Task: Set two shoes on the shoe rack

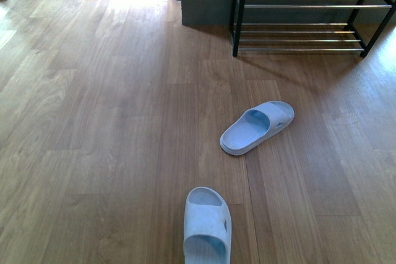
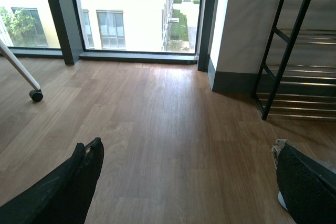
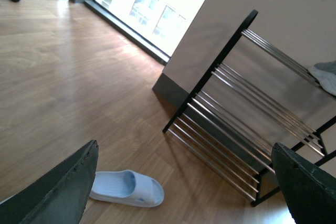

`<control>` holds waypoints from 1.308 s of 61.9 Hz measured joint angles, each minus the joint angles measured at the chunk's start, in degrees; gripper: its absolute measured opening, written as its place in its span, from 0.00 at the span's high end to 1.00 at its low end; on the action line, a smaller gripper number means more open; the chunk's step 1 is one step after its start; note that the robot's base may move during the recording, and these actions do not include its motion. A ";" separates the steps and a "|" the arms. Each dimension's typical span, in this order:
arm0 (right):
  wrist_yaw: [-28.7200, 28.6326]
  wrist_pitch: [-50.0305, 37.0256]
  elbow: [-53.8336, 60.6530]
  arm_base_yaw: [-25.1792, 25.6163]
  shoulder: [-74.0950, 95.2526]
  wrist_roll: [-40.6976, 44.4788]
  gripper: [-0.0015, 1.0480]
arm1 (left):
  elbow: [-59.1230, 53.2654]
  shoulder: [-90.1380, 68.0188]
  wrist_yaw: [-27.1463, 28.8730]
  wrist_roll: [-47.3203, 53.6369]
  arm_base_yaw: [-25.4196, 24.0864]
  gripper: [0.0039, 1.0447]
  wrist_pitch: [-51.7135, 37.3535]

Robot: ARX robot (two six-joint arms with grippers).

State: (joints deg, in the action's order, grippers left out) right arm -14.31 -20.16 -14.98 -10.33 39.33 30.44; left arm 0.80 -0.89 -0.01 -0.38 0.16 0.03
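**Slides on floor, rack unloaded on its lower tiers**

Slides of pale blue rubber lie sole-down on the wooden floor [image 1: 111, 122], both well short of the shoe rack [image 1: 309, 5]. The far slide [image 1: 257, 128] lies at an angle in the open floor, one end turned towards the rack and the other back towards the robot. The near slide [image 1: 207, 227] lies closer to the robot and a little to the left, cut off by the lower edge of the front view. The two are apart and not touching.

The rack stands against the wall at the far right, with a black frame and thin chrome bars in tiers. The tiers seen from the front carry nothing. In the right wrist view, a grey object [image 3: 328, 74] rests on the rack's top tier at the picture's edge; too little of it shows to say what it is.

Neither arm appears in the front view. The left pincer [image 2: 186, 148] is spread wide with only bare floor between its dark fingers [image 2: 79, 182], and the rack's side piece [image 2: 286, 51] stands beyond it. The right pincer [image 3: 185, 148] is likewise spread and grips nothing; one slide [image 3: 126, 188] lies on the floor between its fingers [image 3: 68, 192] in that view, nearer one of them, with the rack [image 3: 210, 72] further off. A caster wheel [image 2: 35, 95] on a white leg stands near the window [image 2: 131, 9].
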 joint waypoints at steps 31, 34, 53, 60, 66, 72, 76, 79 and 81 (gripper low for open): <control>16.22 -29.64 -17.09 -14.05 82.07 -11.82 0.09 | 0.00 0.00 0.00 0.00 0.00 0.09 0.00; 16.81 -30.01 -19.50 -14.93 87.82 -11.54 0.09 | 0.00 0.00 0.02 0.00 0.00 0.09 0.00; 17.64 -24.41 -34.51 -20.55 114.71 -15.43 0.09 | 0.00 0.00 0.02 0.00 0.00 0.09 0.00; 14.93 -19.28 -37.00 -22.49 117.85 -19.89 0.09 | 0.00 0.00 0.00 0.00 0.00 0.09 0.00; 13.77 -17.18 -38.49 -23.17 119.12 -22.47 0.09 | 0.00 0.00 0.02 0.00 0.00 0.09 0.00; 12.48 -16.28 -39.98 -23.12 119.47 -28.24 0.09 | 0.00 0.00 0.00 0.00 0.00 0.09 0.00; 12.48 -17.84 -40.00 -23.04 119.47 -29.66 0.09 | 0.00 0.00 0.00 0.00 0.00 0.09 0.00; 12.52 -18.67 -39.85 -23.04 119.51 -29.92 0.09 | 0.00 0.00 0.00 0.00 0.00 0.09 0.00; 12.87 -18.82 -39.80 -23.04 119.51 -30.51 0.09 | 0.00 0.00 0.00 0.00 0.00 0.09 0.00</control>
State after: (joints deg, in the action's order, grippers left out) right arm -1.43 -38.98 -54.78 -33.36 158.85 -0.08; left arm 0.80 -0.89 -0.01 -0.38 0.16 0.03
